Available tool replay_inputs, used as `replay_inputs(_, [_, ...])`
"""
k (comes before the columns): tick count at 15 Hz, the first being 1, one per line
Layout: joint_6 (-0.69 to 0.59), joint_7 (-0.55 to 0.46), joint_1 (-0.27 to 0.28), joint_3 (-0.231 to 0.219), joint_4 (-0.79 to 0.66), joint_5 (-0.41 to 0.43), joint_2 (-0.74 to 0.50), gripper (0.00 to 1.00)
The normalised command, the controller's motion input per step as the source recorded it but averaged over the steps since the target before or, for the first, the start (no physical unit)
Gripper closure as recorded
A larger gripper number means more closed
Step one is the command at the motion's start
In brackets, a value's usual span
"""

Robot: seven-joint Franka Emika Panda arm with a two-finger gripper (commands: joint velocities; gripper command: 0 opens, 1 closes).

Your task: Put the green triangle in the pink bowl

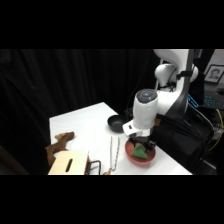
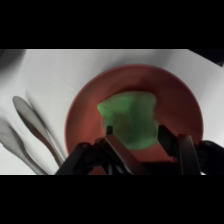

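The pink bowl point(image 2: 82, 107) fills the wrist view, and in the side view the pink bowl point(image 1: 131, 154) sits near the table's front right edge. The green triangle point(image 2: 131, 119) hangs low inside the bowl, spanning the whole gap between my two fingers. My gripper point(image 2: 136, 131) is open around it, one black fingertip point(image 2: 109, 132) on its left side and the other on its right. In the side view, my gripper point(image 1: 139, 145) reaches down into the bowl, with the green triangle point(image 1: 139, 150) showing just below it.
A small black bowl point(image 1: 117, 122) stands behind the pink one. Metal tongs point(image 1: 114, 150) lie on the table to the bowl's left, also seen as tongs point(image 2: 35, 125) in the wrist view. A brown object point(image 1: 59, 142) and a tan wooden box point(image 1: 68, 163) sit at the front left.
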Motion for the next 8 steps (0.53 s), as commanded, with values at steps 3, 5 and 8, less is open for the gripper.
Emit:
replay_inputs(3, [0.02, 0.13, 0.067, -0.044, -0.02, -0.109, -0.1, 0.0])
replay_inputs(5, [-0.04, 0.14, 0.072, -0.026, -0.1, -0.099, -0.25, 0.0])
replay_inputs(8, [-0.1, 0.12, 0.061, 0.014, -0.14, -0.056, -0.34, 0.0])
